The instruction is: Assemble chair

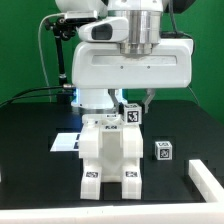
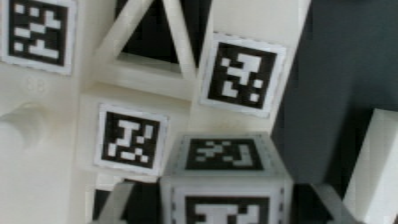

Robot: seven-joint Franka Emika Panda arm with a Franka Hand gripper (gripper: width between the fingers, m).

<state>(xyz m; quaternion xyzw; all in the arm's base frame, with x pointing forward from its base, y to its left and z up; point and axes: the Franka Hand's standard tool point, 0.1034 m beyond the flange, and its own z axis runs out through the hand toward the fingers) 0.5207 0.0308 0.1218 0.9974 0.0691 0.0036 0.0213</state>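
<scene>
The partly built white chair stands mid-table, with tag markers on its front legs. My gripper hangs just above its back right corner, shut on a small white tagged block. In the wrist view that block sits between my two dark fingers, and the gripper closes on its sides. Beyond it lie the chair's white tagged panels and bars. How the block meets the chair below is hidden.
A small loose tagged cube sits on the black table to the exterior view's right of the chair. A plain white block lies further right, near the front. The marker board lies behind the chair on the left.
</scene>
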